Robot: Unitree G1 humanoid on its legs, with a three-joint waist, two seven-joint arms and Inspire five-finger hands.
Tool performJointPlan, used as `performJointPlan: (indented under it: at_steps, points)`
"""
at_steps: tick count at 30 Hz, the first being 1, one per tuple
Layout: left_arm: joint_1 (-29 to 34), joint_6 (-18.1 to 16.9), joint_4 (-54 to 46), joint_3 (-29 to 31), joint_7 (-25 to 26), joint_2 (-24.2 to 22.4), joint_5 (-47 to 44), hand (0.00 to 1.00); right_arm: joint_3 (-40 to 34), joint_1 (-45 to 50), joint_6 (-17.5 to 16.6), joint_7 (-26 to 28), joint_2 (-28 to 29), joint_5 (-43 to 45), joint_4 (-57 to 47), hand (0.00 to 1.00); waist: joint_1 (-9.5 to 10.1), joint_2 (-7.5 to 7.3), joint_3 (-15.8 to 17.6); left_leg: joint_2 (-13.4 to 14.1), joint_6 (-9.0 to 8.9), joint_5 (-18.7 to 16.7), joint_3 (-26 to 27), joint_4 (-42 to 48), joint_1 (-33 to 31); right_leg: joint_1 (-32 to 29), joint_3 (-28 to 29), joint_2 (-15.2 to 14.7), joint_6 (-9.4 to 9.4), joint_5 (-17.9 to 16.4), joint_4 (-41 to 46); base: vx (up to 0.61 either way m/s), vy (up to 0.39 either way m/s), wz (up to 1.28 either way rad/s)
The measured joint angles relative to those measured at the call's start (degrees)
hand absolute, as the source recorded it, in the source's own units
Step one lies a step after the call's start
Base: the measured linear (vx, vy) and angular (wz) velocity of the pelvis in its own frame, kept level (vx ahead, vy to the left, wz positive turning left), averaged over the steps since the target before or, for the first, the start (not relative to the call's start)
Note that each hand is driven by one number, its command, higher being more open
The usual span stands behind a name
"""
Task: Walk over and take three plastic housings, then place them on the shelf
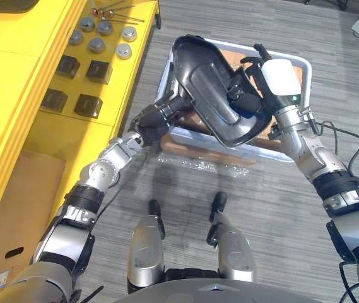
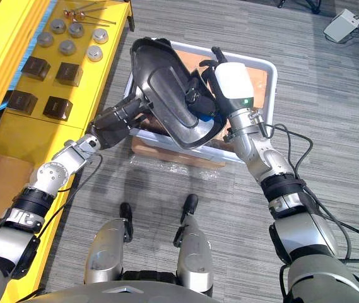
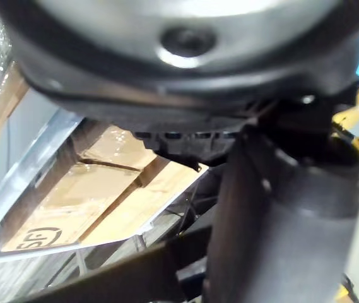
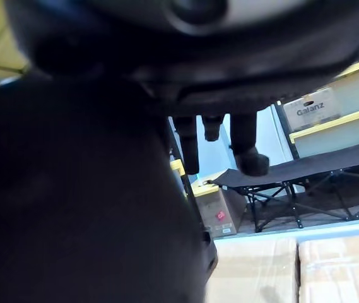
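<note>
Plastic housing (image 1: 207,88): one large dark shell is held tilted between the two robot hands, raised above the bin (image 1: 302,63).
Right robot hand (image 1: 255,91): its fingers are curled around the right edge of the housing.
Left robot hand (image 1: 156,121): it is set against the housing's lower edge, opposite the right robot hand. Its fingers are hidden beneath the shell, so it cannot be told whether they are spread or pinching.
Bin: it is placed directly below both robot hands, and cardboard (image 3: 97,189) is seen lying in it.
Yellow shelf (image 1: 34,82): it is located to the outer side of the left robot hand. Black blocks (image 1: 97,71) and round metal caps (image 1: 97,44) are laid on it, well apart from the housing.
</note>
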Motion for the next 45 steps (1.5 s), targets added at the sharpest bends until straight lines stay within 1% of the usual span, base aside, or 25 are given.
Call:
performJointPlan:
  at_steps: [3,6,8,13,16,17,22,26,28,29,31,32,33,35,39,41,42,43,45]
  points:
    - [0.07,0.13,-0.39,-1.77,-0.75,-0.35,0.03,1.0,0.59,1.47,-0.28,0.68,0.44,-0.04,-0.53,0.0,0.07,0.31,-0.18,-0.04,0.0,0.0,-0.24,0.0,0.05,0.25,-0.31,0.0,0.01,-0.01,-0.04,0.01,0.007,0.03]
    - [1.18,0.13,-2.49,-3.07,-1.37,-0.49,0.06,1.0,1.71,1.91,-0.37,1.47,1.97,-0.12,-0.54,0.0,-0.09,0.31,-0.18,-0.07,0.0,0.0,-0.22,-0.1,0.57,0.78,-0.34,-0.02,0.01,-0.05,-0.1,0.0,0.0,0.0]
    - [1.44,0.09,-3.33,-4.51,-1.45,-0.62,0.07,1.0,1.8,2.51,-1.07,2.11,2.71,-0.04,-0.58,0.0,-0.04,0.55,-0.41,-0.11,0.0,-0.01,-0.26,-0.5,0.87,1.1,-0.49,-0.03,-0.07,-0.19,-0.19,-0.01,0.003,0.02]
    - [3.71,-0.07,-3.92,-6.69,-0.59,-0.7,0.28,1.0,3.07,4.22,-2.2,2.56,2.92,-0.14,-0.63,0.0,-0.09,0.98,-3.21,-0.34,-0.3,0.52,-0.63,-2.0,0.86,1.01,-1.33,0.06,-0.08,-0.18,-1.2,0.03,-0.004,0.04]
    - [4.06,-0.11,-4.37,-7.45,1.22,-1.08,0.52,1.0,3.59,4.37,-2.62,2.59,3.51,-0.22,-0.6,0.0,-0.34,0.99,-3.69,-0.34,-0.31,0.54,-0.69,-1.96,0.82,1.05,-1.37,0.08,-0.08,-0.16,-1.19,0.02,0.001,0.01]
    - [4.13,-0.11,-4.38,-7.46,1.6,-1.2,0.54,0.0,3.56,4.61,-2.61,2.59,3.67,-0.21,-0.59,0.0,-0.34,0.98,-3.88,-0.35,-0.31,0.54,-0.69,-1.95,0.82,1.06,-1.37,0.08,-0.08,-0.16,-1.2,0.03,0.016,0.01]
    - [4.84,-0.08,-4.5,-9.01,5.14,-1.87,0.66,0.0,4.37,6.1,-2.49,2.74,4.39,-0.17,-0.49,0.0,-0.33,0.87,-5.47,-0.42,-0.3,0.53,-1.05,-1.96,0.93,1.4,-1.54,0.08,-0.08,-0.17,-1.25,0.01,0.012,0.03]
    - [8.34,-0.18,-5.78,-9.05,6.42,-2.8,0.93,0.0,4.72,8.16,-2.4,2.76,5.27,-0.1,-0.43,0.0,-0.16,0.63,-7.34,-0.42,-0.32,0.52,-1.17,-1.96,1.03,1.55,-1.61,0.1,-0.09,-0.19,-1.29,0.0,0.002,0.01]
    - [10.25,-0.29,-5.68,-9.22,8.7,-2.9,2.93,0.0,5.49,8.78,-2.37,2.75,6.6,-0.16,-0.44,0.0,-0.39,0.05,-8.57,-0.39,-0.36,0.49,-1.14,-1.98,1.39,1.74,-1.58,0.11,-0.16,-0.25,-1.32,-0.01,0.007,-0.03]
    - [10.45,-0.4,-5.68,-9.38,8.96,-2.9,3.1,0.0,5.64,8.91,-2.36,2.75,6.64,-0.15,-0.44,0.0,-0.37,-0.05,-8.74,-0.39,-0.37,0.48,-1.14,-1.99,1.5,1.81,-1.58,0.1,-0.18,-0.28,-1.33,-0.02,0.006,-0.03]
    - [11.25,-1.31,-5.58,-10.68,10.97,-2.84,5.44,0.0,5.68,10.23,-2.07,2.55,7.68,-0.13,-0.84,0.0,-0.03,-0.72,-9.76,-0.38,-0.42,0.43,-1.12,-2.44,1.99,2.09,-1.59,0.1,-0.56,-0.98,-1.37,-0.03,0.002,-0.02]
    - [11.55,-1.53,-5.59,-10.72,11.06,-2.88,5.63,0.0,5.64,10.57,-1.76,2.55,8.04,-0.12,-0.91,0.0,-0.02,-0.92,-10.11,-0.38,-0.42,0.42,-1.12,-2.67,2.05,2.07,-1.59,0.1,-0.56,-1.0,-1.38,0.0,0.0,0.0]
    - [12.17,-2.75,-5.7,-10.82,11.06,-2.97,7.45,0.0,5.62,11.22,-1.25,2.55,8.76,-0.05,-1.0,0.0,-0.09,-1.37,-10.57,-0.41,-0.53,0.42,-1.04,-3.11,2.47,2.13,-1.57,0.1,-0.58,-1.05,-1.45,0.0,0.0,0.0]
    - [12.89,-3.91,-5.85,-11.32,11.05,-3.04,7.77,0.0,4.72,12.64,-1.08,2.45,9.75,0.13,-1.4,0.0,0.01,-1.57,-11.1,-0.44,-0.64,0.52,-1.07,-3.91,3.2,2.61,-1.62,0.13,-0.54,-1.36,-1.69,0.0,0.0,0.0]
    - [13.45,-4.48,-7.34,-11.49,11.03,-3.04,7.95,0.0,3.04,15.44,-0.99,1.01,10.67,0.41,-3.63,0.0,0.11,-1.73,-11.69,-0.58,-0.86,1.08,-0.96,-5.29,4.08,2.68,-1.64,0.13,-0.63,-1.56,-1.69,0.03,-0.001,-0.02]
    - [13.73,-5.45,-8.14,-11.59,11.01,-3.04,7.95,0.0,1.92,16.8,-0.99,-0.03,11.11,0.6,-4.96,0.0,-0.16,-1.72,-11.72,-0.62,-0.72,1.56,-0.88,-5.99,4.47,2.7,-1.7,0.15,-0.62,-1.62,-1.68,0.05,0.001,-0.01]
    - [14.26,-6.22,-8.63,-11.59,11.01,-3.04,7.94,0.0,1.7,17.4,-0.99,-0.45,11.45,1.2,-5.52,0.0,-0.39,-1.72,-11.74,-0.62,-0.96,1.73,-0.8,-6.24,4.76,2.85,-1.69,0.17,-0.52,-1.59,-1.65,0.07,0.005,-0.02]
    - [15.32,-7.3,-9.18,-11.59,11.0,-3.11,7.94,0.0,1.68,18.27,-0.99,-0.85,11.92,1.91,-6.09,0.0,-0.86,-1.69,-12.09,-0.68,-0.97,1.74,-0.72,-6.79,5.13,2.98,-1.69,0.17,-0.18,-1.5,-1.44,0.08,0.008,-0.01]
    - [16.38,-7.56,-9.3,-11.59,10.99,-3.77,7.94,0.0,1.54,20.47,-0.99,-2.37,12.6,2.65,-6.57,0.0,-0.93,-1.69,-13.27,-0.73,-0.95,1.75,-0.71,-7.21,5.33,2.98,-1.73,0.18,0.02,-1.52,-1.41,0.1,0.017,0.0]
